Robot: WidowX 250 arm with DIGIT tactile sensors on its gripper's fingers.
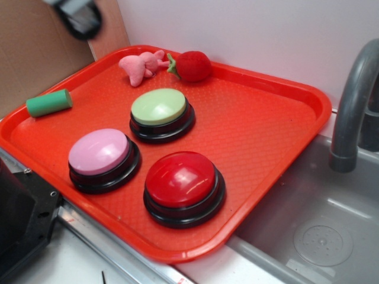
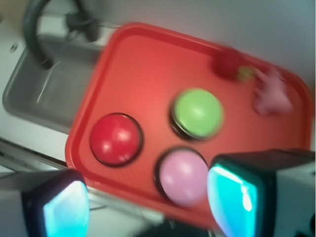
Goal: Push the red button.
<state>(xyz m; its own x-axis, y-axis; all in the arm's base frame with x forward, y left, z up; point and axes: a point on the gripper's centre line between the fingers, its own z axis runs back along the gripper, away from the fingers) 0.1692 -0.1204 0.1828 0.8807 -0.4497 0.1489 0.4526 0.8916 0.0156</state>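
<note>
While my gripper (image 2: 148, 207) hangs high over the near edge of the red tray (image 2: 148, 64) with its two pads spread wide and nothing between them, I log the red button (image 2: 116, 138) below and ahead of the left pad, untouched. Pink button (image 2: 181, 176) sits just ahead between the pads, green button (image 2: 197, 113) beyond it, and farther off the plush strawberry (image 1: 190, 65), pink soft toy (image 1: 141, 66) and green cylinder (image 1: 49, 102); a grey sink (image 1: 320, 231) adjoins the tray.
</note>
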